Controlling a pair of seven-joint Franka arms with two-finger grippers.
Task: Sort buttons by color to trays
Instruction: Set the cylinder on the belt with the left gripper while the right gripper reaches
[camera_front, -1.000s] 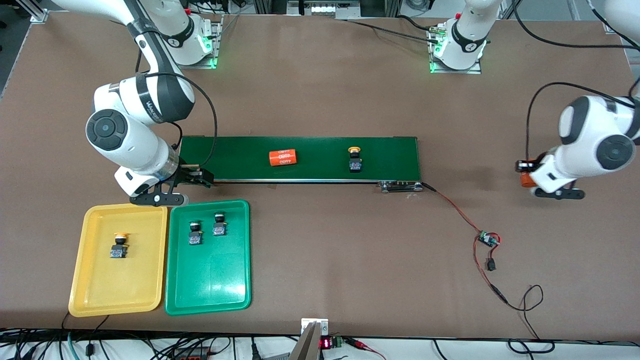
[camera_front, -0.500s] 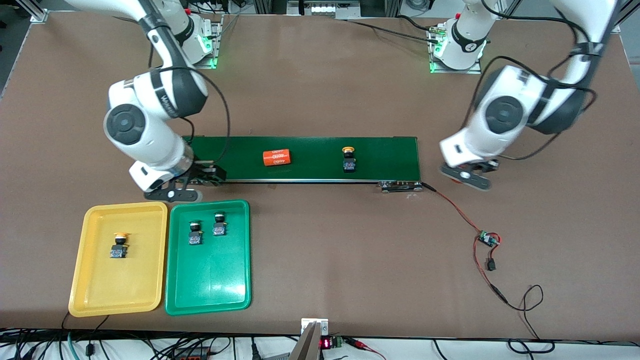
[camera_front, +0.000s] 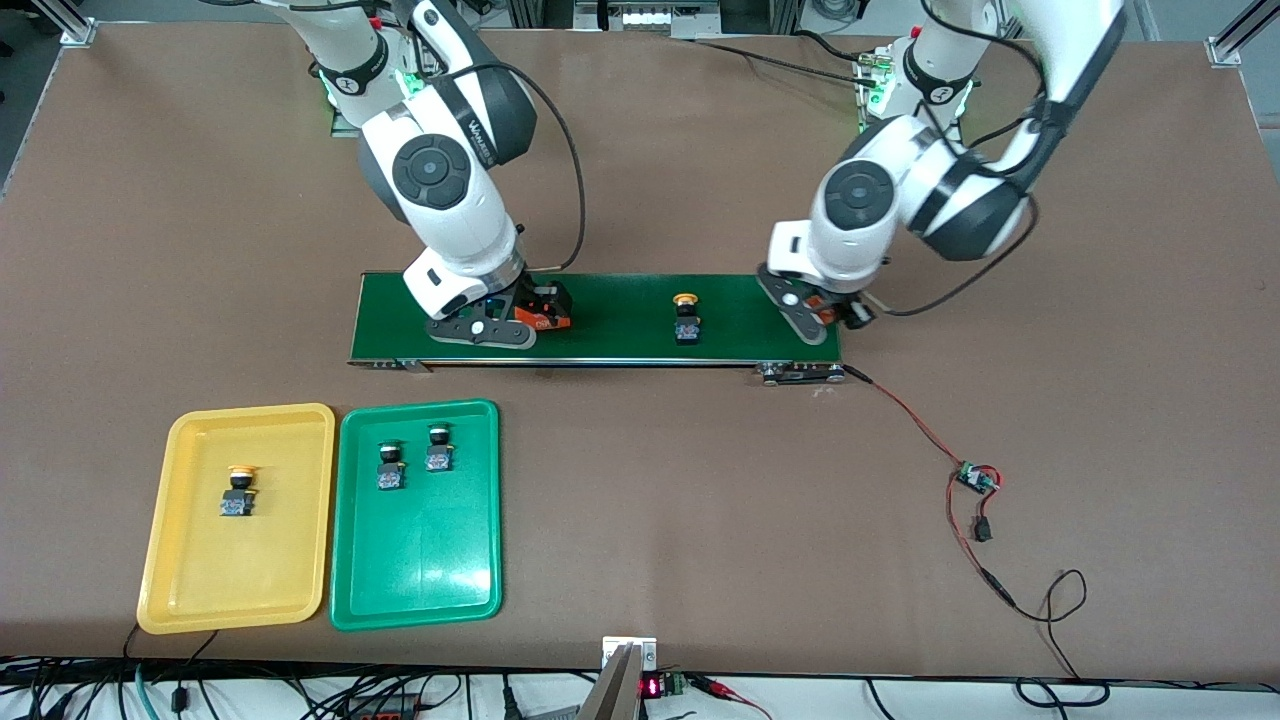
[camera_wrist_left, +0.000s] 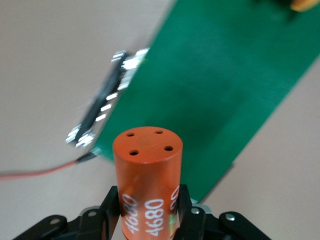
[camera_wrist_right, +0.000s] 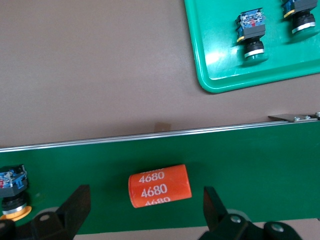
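A yellow button (camera_front: 686, 318) lies on the conveyor belt (camera_front: 620, 300). Another yellow button (camera_front: 238, 490) sits in the yellow tray (camera_front: 190, 590). Two green buttons (camera_front: 390, 467) (camera_front: 438, 449) sit in the green tray (camera_front: 420, 580). My right gripper (camera_front: 490, 325) is open, well above the belt, its fingers high over a lying orange cylinder (camera_wrist_right: 160, 186) without touching it. My left gripper (camera_front: 815, 315) hangs over the belt's end toward the left arm, shut on a second orange cylinder (camera_wrist_left: 147, 160) marked 4680.
The two trays lie side by side, nearer the front camera than the belt, toward the right arm's end. A red-black wire with a small circuit board (camera_front: 972, 478) runs from the belt's motor end (camera_front: 800, 373) across the table.
Both arms swung in over the belt: the right gripper from beside the trays to the lying cylinder, the left from the table's end, still holding its cylinder. The belt's button and cylinder drifted toward the right arm's end.
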